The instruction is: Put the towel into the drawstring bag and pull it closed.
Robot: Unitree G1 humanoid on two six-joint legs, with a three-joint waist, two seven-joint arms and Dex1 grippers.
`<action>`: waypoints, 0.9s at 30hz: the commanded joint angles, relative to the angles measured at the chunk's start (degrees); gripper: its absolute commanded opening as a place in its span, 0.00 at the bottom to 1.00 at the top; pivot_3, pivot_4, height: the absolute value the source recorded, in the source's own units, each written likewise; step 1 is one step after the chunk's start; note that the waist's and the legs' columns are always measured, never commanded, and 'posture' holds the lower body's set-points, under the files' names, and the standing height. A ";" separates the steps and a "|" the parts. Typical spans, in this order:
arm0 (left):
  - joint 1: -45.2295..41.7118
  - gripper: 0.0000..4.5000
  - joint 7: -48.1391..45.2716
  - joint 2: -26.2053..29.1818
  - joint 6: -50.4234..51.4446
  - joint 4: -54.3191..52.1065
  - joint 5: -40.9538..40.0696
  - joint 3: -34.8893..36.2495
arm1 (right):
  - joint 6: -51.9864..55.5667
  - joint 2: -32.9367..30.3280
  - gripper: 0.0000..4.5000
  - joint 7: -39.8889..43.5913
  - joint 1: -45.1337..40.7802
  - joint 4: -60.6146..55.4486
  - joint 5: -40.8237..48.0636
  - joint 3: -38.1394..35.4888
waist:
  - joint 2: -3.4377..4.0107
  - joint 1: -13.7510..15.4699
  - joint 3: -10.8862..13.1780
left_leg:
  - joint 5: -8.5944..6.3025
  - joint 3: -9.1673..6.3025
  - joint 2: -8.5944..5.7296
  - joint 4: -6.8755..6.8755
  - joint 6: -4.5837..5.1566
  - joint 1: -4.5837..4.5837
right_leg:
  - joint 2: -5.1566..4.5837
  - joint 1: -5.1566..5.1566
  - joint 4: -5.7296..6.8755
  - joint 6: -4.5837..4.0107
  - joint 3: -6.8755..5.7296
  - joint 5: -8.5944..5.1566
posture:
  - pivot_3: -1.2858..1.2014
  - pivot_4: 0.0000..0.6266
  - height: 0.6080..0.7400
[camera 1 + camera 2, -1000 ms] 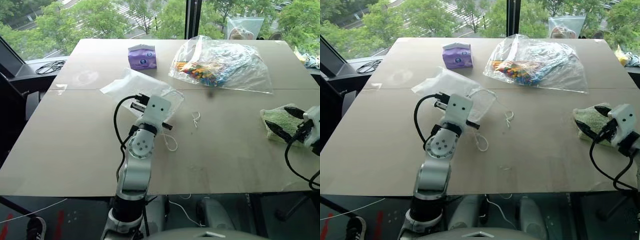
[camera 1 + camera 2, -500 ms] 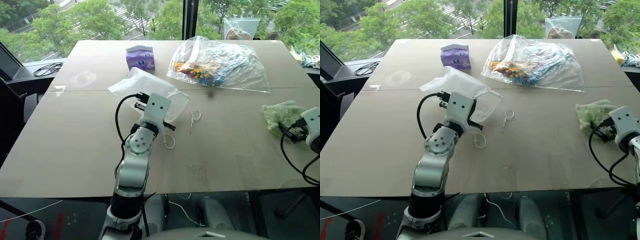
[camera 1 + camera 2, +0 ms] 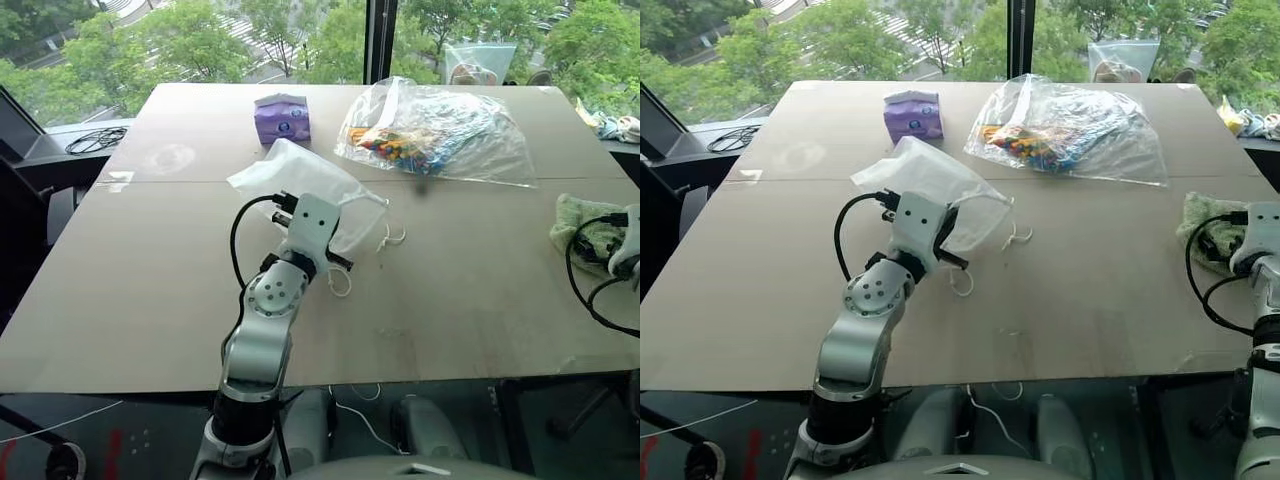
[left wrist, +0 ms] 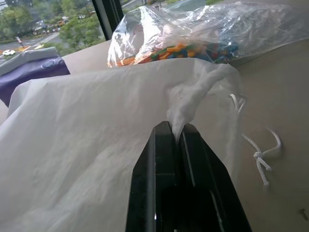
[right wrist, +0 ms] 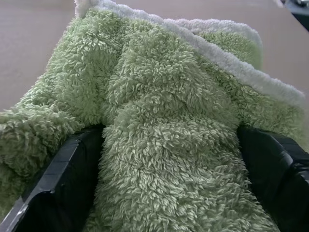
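The white drawstring bag (image 3: 300,180) is tented up off the table near its middle. My left gripper (image 4: 175,129) is shut on a pinched fold of the fabric at the bag's mouth. The bag's thin white cord loops (image 3: 385,238) trail on the table to the right of it. The light green towel (image 3: 585,225) lies bunched at the table's right edge. My right gripper (image 5: 169,159) is open and reaches into the towel from the near side. One black finger (image 5: 63,174) sits on each side of the fluffy cloth, pressed into the pile.
A purple tissue pack (image 3: 282,118) stands at the back, left of centre. A clear plastic bag of colourful items (image 3: 440,125) lies at the back right, with another clear bag (image 3: 478,60) behind it. Black cables (image 3: 95,135) lie past the table's left edge.
My right gripper swung to the right and lower, and rolled, so it points forward into the towel. The towel now lies a little further right. My left gripper keeps its pinch on the bag.
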 commanded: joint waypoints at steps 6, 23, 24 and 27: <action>0.47 0.00 0.77 0.95 -0.12 -2.16 -1.17 -0.96 | 12.49 3.00 0.68 3.92 3.05 4.09 0.58 2.50 | -1.07 -0.04 -0.69 | -0.09 -0.15 0.03 -0.02 0.00 -0.01 | -0.49 0.21 -0.17 -0.06 -0.35 0.00 | 0.52 0.24 1.00; -5.50 0.00 2.91 -2.00 0.91 2.31 -4.89 1.37 | 25.12 7.61 0.01 25.07 12.06 -33.62 18.64 0.25 | -1.24 -2.10 -0.96 | -0.06 -0.10 0.26 -0.74 0.06 0.03 | -0.34 0.16 -0.66 -0.14 -0.37 -0.02 | 0.52 0.24 1.00; -5.96 0.00 2.48 -2.56 0.97 2.29 -6.29 1.93 | 28.10 8.50 0.01 25.04 13.01 -39.01 21.86 -0.57 | -1.01 -2.15 -0.82 | -0.04 -0.09 0.32 -0.74 0.08 0.01 | -0.27 0.13 -0.63 -0.14 -0.36 -0.02 | 0.52 0.24 1.00; -6.66 0.00 1.47 -3.77 1.85 1.79 -10.07 3.67 | 33.78 10.29 0.01 24.44 15.06 -49.78 28.09 -1.57 | -0.01 -1.59 -0.27 | 0.04 0.09 0.22 -0.73 0.22 -0.22 | -0.32 -0.28 -0.31 0.02 -0.20 0.05 | 0.52 0.24 1.00</action>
